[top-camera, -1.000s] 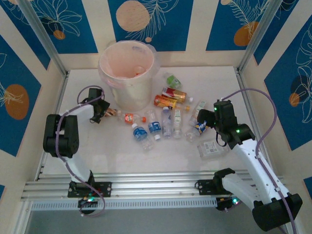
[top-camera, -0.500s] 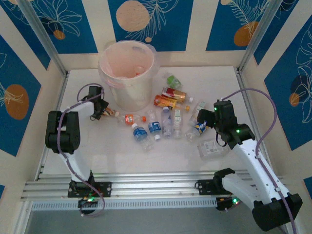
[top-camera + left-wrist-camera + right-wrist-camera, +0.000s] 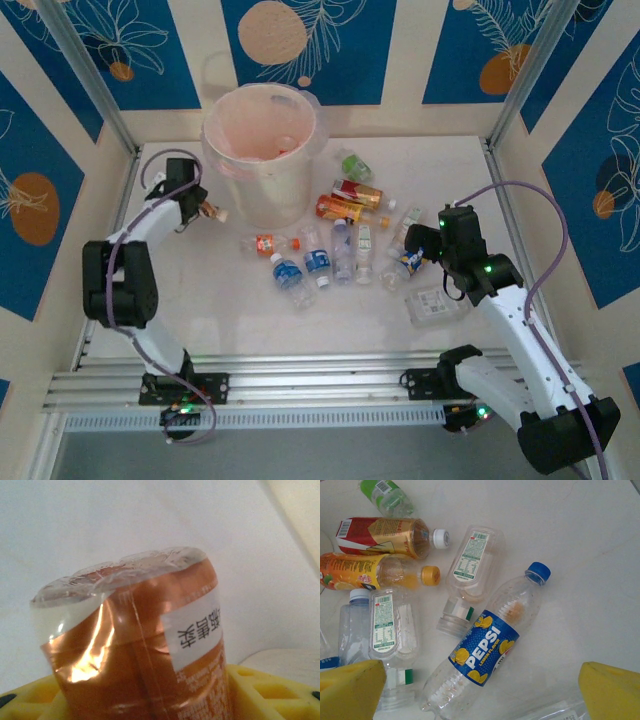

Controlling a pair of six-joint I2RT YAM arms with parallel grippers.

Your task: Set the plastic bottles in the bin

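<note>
Beside the bin [image 3: 262, 195] the left gripper [image 3: 198, 208] has come up, pinching the copper bottle [image 3: 145, 650] | I fear the bottle hits the bin wall, or slips on its smooth label | right gripper [image 3: 482, 684] spread wide above the Pepsi bottle [image 3: 487, 645]

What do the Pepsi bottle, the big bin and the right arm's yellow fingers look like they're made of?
Pepsi bottle: thin clear plastic, glossy; the table shows through it, and the blue label looks like printed film.
Bin: pale translucent plastic with a pinkish glow through the wall.
Right fingers: matte yellow, likely moulded plastic or foam.
</note>
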